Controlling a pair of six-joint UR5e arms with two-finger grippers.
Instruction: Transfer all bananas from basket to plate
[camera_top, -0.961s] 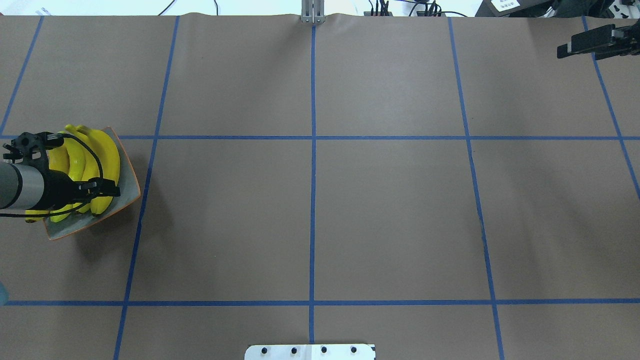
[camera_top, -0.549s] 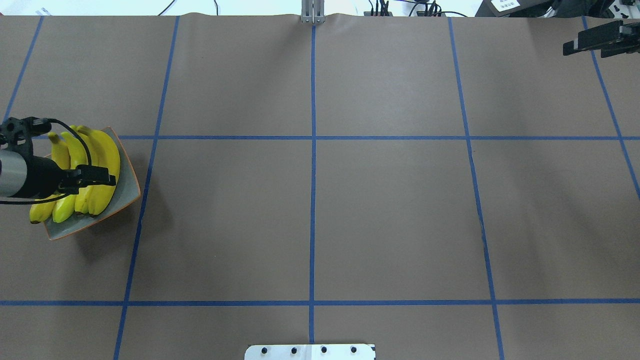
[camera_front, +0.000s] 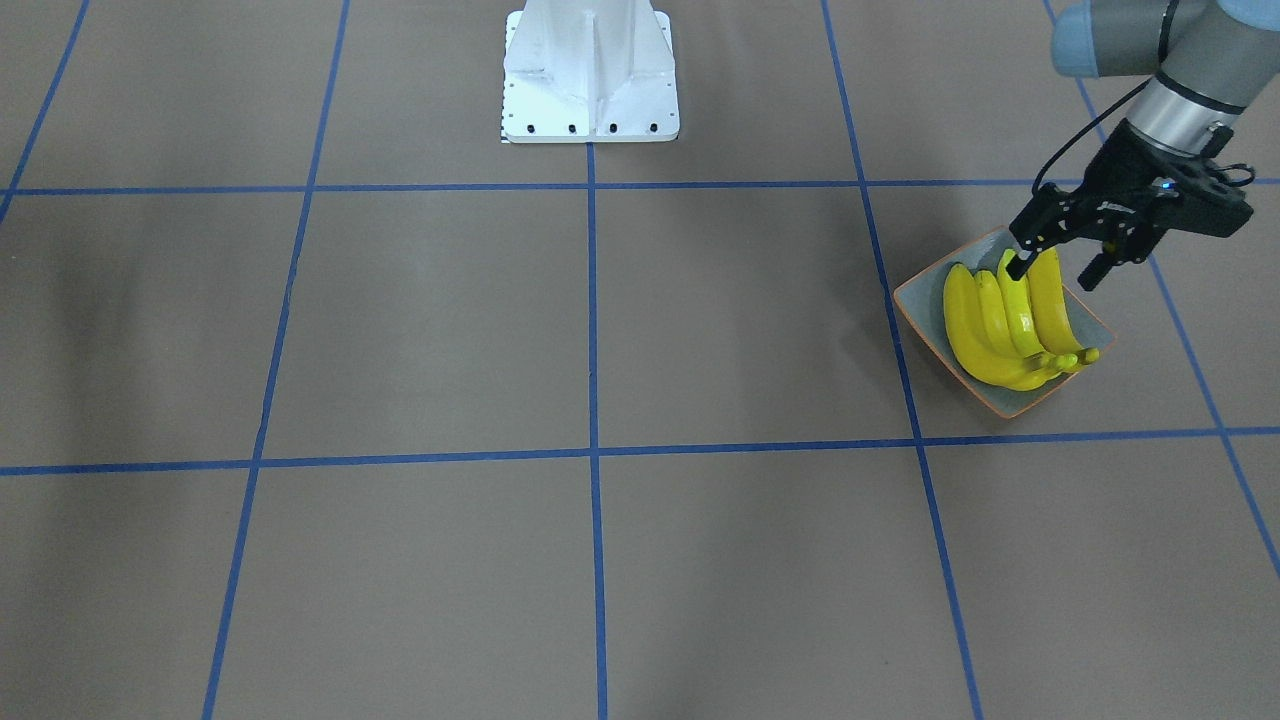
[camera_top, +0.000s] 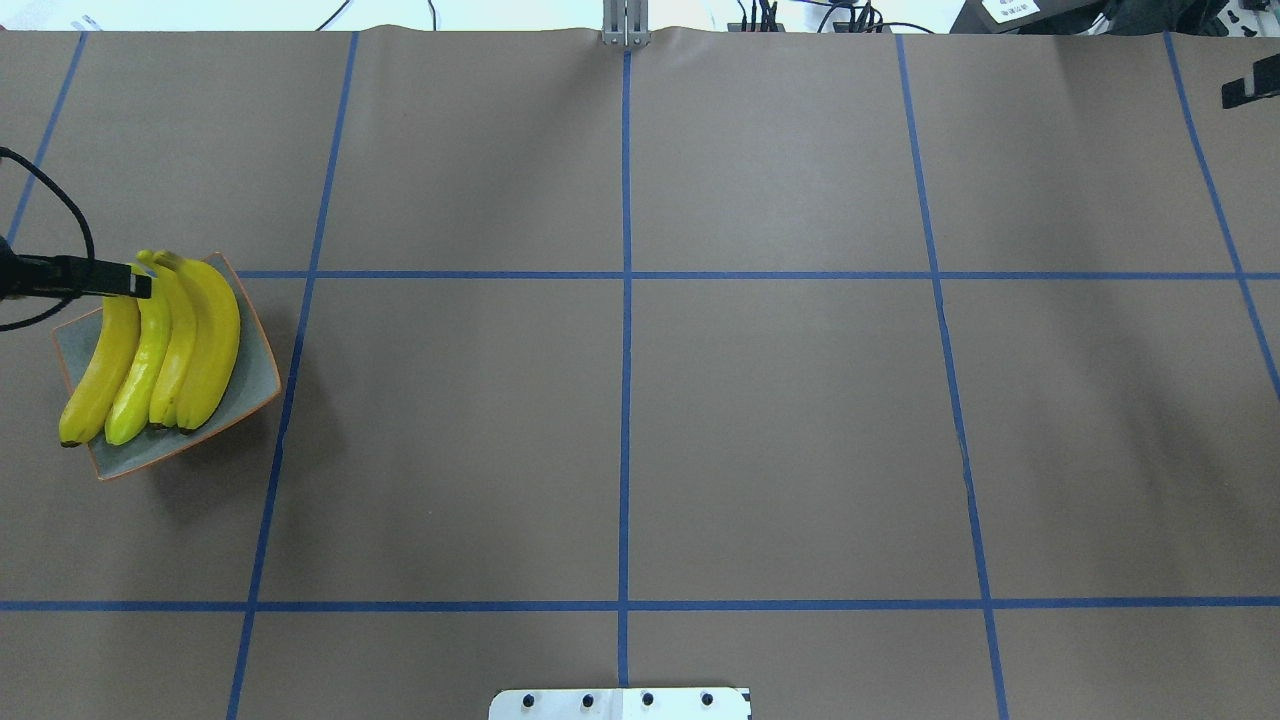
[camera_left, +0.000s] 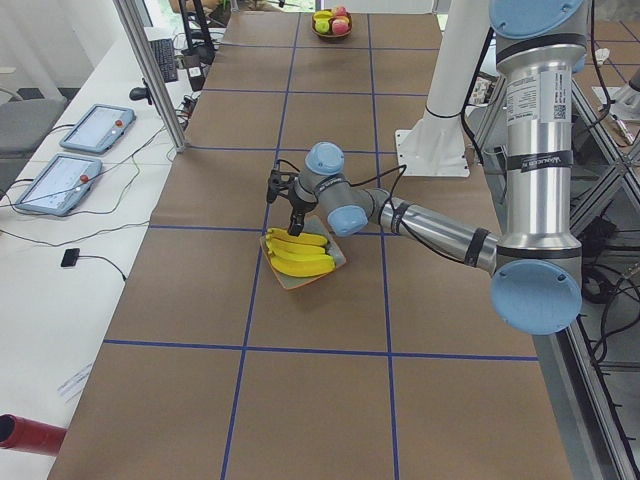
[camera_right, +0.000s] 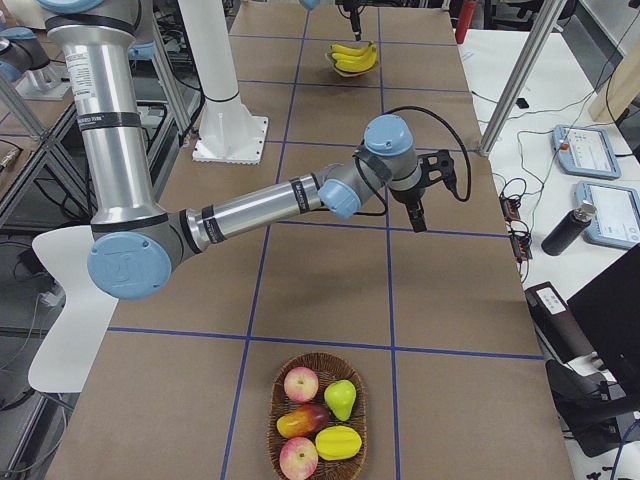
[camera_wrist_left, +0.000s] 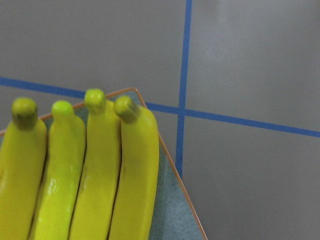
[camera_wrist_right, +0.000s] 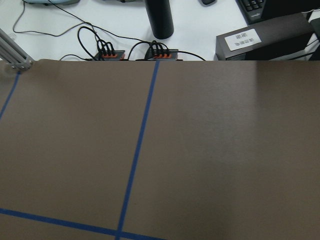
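Several yellow bananas (camera_top: 150, 350) lie side by side in the grey, orange-rimmed plate (camera_top: 255, 395) at the table's left end. The front view shows the bananas (camera_front: 1005, 320) and plate (camera_front: 922, 300) too, with my left gripper (camera_front: 1052, 272) hanging open and empty just above the bananas' robot-side ends. The left wrist view looks down on banana tips (camera_wrist_left: 85, 165) and the plate's rim (camera_wrist_left: 175, 185). A wicker basket (camera_right: 285, 430) at the right end holds apples, a pear and a yellow fruit. My right gripper (camera_right: 415, 205) hovers over bare table; it is open.
The white pedestal base (camera_front: 590, 70) stands at the robot's side of the table. Blue tape lines divide the brown table cover. Tablets (camera_right: 600, 180) and a dark bottle (camera_right: 565, 228) lie on the side bench beyond the far edge.
My left gripper has lifted off the bananas and drawn back towards the overhead view's left edge. The right gripper has slid out towards the right edge. The bananas stayed on the plate.
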